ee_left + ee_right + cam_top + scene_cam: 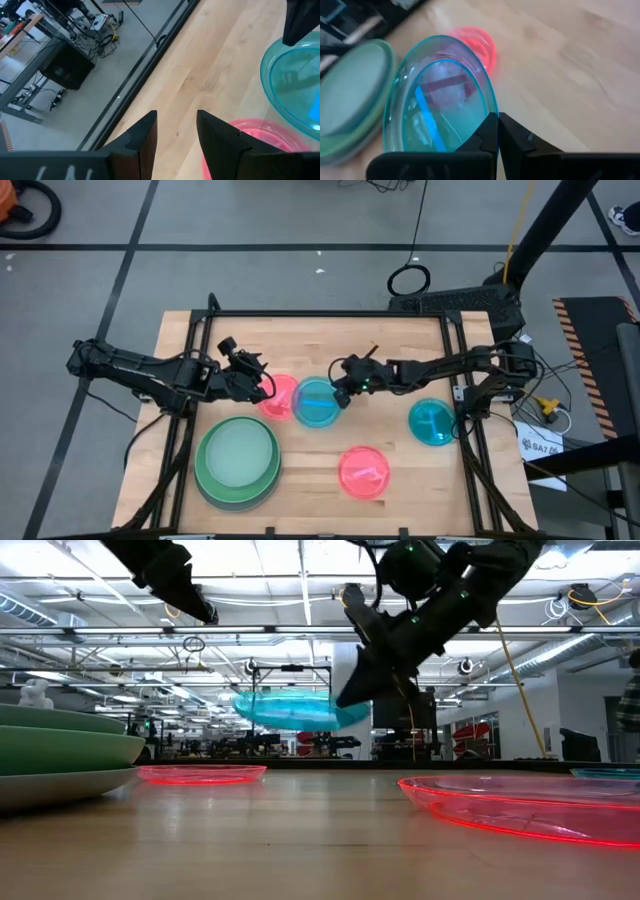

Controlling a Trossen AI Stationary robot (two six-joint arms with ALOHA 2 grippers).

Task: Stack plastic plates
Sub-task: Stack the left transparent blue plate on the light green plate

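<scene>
A small translucent teal plate (317,402) hangs in the air near the table's middle, held by my right gripper (345,392); the low view shows this teal plate (290,708) clear of the wood. A pink plate (276,395) lies flat just left of it, partly under its edge. My left gripper (252,373) hovers open above that pink plate's left side, touching nothing. A second teal plate (432,422) and a second pink plate (362,472) lie flat on the table. A pale green plate (238,455) tops the stack of large green and grey plates. No blue plate shows. My right gripper pinches the teal plate's rim (489,116) on the side toward the table's right, between its two fingers (520,137). The fingers come from the right, slanting downward. The plate is lifted clear of the table and nearly level, jutting out leftward from the fingertips.
The plate stack (60,755) fills the near-left corner. The loose pink plate (520,802) lies near the front middle, and the second teal plate sits by the right rail. Black frame rails (330,313) border the tabletop. Bare wood (300,345) runs along the far side.
</scene>
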